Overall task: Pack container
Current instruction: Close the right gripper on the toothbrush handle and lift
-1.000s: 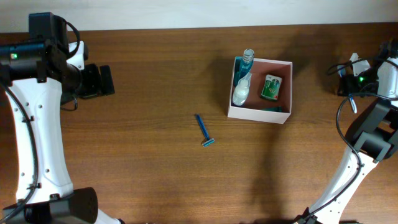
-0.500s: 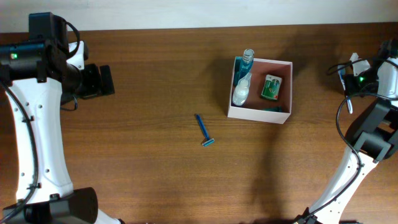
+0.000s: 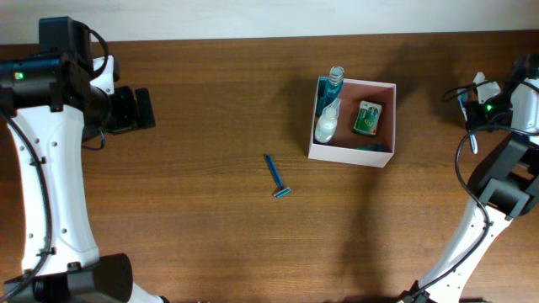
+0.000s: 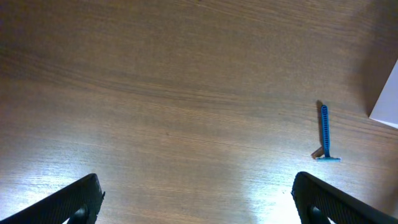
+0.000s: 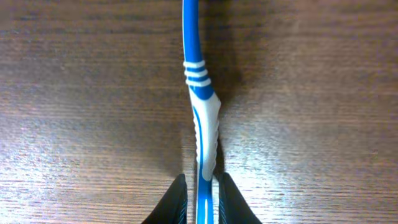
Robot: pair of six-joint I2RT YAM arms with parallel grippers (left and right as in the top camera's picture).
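The container [image 3: 383, 156] is a square box with white walls and a pink inside, right of the table's middle. In it are a clear bottle [image 3: 335, 80], a white tube [image 3: 325, 124] and a green item [image 3: 367, 118]. A blue razor [image 3: 276, 177] lies on the wood left of the box and also shows in the left wrist view [image 4: 324, 132]. My right gripper [image 5: 202, 180] is shut on the handle of a blue-and-white toothbrush [image 5: 200, 93] just over the table, at the far right [image 3: 470, 114]. My left gripper [image 4: 196, 183] is open and empty at the far left [image 3: 139, 109].
A corner of the box [image 4: 387, 99] shows at the right edge of the left wrist view. The wooden table [image 3: 194, 210] ends at a pale wall along the back edge. Both arms' white links reach down the left and right sides.
The right gripper has closed, and the toothbrush has shifted very slightly to the left. Nothing else has moved.
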